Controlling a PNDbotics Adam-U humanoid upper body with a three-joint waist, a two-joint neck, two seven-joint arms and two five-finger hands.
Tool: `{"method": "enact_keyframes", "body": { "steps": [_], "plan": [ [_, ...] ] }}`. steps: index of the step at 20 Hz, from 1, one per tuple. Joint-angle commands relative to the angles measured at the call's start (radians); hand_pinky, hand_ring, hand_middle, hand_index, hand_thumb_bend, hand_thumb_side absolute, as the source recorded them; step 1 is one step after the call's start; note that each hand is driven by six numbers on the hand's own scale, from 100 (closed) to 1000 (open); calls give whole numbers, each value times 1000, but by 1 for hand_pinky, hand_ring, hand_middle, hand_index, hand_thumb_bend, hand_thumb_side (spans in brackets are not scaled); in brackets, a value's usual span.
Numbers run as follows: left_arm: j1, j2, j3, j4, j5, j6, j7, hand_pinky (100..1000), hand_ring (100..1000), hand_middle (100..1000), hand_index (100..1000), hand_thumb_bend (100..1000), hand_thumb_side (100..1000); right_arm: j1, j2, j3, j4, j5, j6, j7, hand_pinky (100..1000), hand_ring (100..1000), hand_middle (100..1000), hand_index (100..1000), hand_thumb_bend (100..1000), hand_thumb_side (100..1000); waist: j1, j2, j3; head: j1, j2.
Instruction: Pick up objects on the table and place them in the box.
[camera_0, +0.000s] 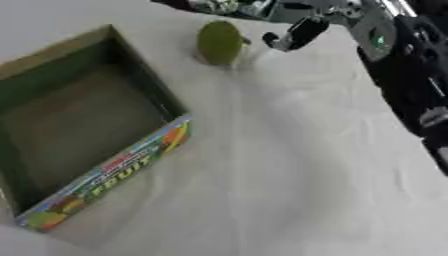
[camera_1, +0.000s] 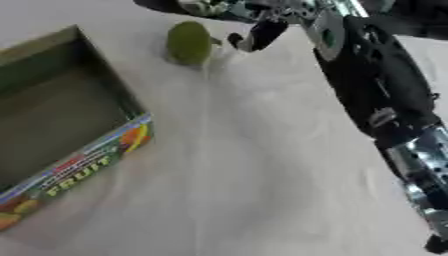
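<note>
A green, pear-like fruit (camera_0: 219, 42) lies on the white table near the far edge. My right hand (camera_0: 302, 30) reaches in from the upper right. Its dark thumb hangs just right of the fruit, with a small gap between them. Its fingers (camera_0: 229, 6) spread out beyond the fruit at the top edge. The hand is open and holds nothing. The open cardboard box (camera_0: 118, 170), with a coloured "FRUIT" print on its front wall, stands at the left, and its inside looks bare. My left hand does not show.
My black right forearm (camera_1: 376, 95) crosses the right side of the view from top to bottom. White cloth with soft creases covers the table between the box and the arm.
</note>
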Motion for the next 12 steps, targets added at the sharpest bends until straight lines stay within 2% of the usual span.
{"method": "enact_keyframes", "body": {
  "steps": [1, 12],
  "plan": [
    [-13, 16, 6, -17, 1, 0, -6, 582, 660, 628, 738, 100, 566, -31, 8, -5, 24, 24, 2, -13, 939, 923, 955, 1000, 102, 264, 8, -19, 2, -4, -2],
    [-21, 9, 6, -17, 6, 0, -15, 581, 661, 630, 737, 100, 566, -54, 74, -52, 118, 108, 46, -95, 939, 924, 943, 1000, 100, 227, 6, -4, 11, -15, -20]
  ]
}}
